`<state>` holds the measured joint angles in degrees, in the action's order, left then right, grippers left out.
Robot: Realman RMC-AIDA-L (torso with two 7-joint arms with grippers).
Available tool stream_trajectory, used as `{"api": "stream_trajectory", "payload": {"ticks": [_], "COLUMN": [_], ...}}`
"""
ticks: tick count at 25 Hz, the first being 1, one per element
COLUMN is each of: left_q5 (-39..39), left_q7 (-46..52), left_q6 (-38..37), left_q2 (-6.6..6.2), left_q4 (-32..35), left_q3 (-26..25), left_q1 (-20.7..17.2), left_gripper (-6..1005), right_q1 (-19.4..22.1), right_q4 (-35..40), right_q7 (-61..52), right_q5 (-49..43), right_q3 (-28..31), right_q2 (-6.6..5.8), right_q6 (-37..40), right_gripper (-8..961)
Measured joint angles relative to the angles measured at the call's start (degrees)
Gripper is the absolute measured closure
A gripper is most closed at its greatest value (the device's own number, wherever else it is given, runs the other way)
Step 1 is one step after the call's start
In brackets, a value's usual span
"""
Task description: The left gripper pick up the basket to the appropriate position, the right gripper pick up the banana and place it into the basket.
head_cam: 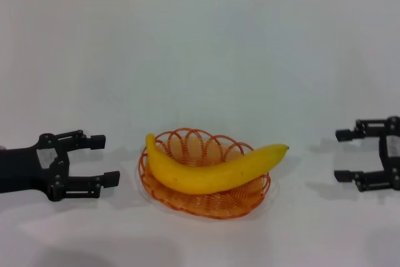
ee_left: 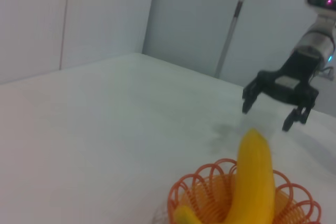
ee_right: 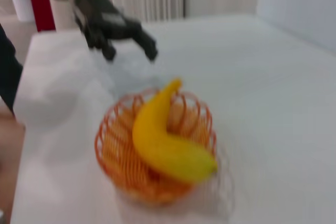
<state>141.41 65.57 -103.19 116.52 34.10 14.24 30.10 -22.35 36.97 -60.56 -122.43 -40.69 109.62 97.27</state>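
Note:
The orange wire basket [head_cam: 206,199] sits on the white table in the front middle. The yellow banana [head_cam: 212,170] lies across the basket, with its tip sticking out past the right rim. My left gripper [head_cam: 105,159] is open and empty, just left of the basket and apart from it. My right gripper [head_cam: 344,154] is open and empty, well to the right of the banana's tip. The left wrist view shows the banana [ee_left: 254,182], the basket [ee_left: 210,190] and the right gripper [ee_left: 268,116] beyond. The right wrist view shows the banana [ee_right: 163,140] in the basket [ee_right: 121,161] and the left gripper [ee_right: 128,51] beyond.
The white table [head_cam: 200,60] stretches back to a tiled wall. In the right wrist view a red object [ee_right: 41,1] stands off the table beyond its far end.

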Motion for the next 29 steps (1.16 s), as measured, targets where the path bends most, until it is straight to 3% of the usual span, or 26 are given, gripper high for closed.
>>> {"api": "stream_trajectory", "payload": {"ticks": [8,29], "left_q5": [0.3,0.2], "left_q7": [-5.5,-5.5], "left_q6": [-1.0,-0.7], "left_q2": [0.08,0.11], "left_q4": [-2.8,-2.9], "left_q3": [0.7,0.1], "left_q1": [0.4,0.4], "left_gripper": [110,110], "right_q1": [-1.2,-1.4], "right_q4": [-2.4,-2.5], "right_q7": [0.5,0.3], "right_q5": [-2.9,-2.5], "right_q3": [2.1,2.8], "right_q2": [0.26,0.42], "right_q6": [-0.4,-0.1], "right_gripper": [194,194]}}
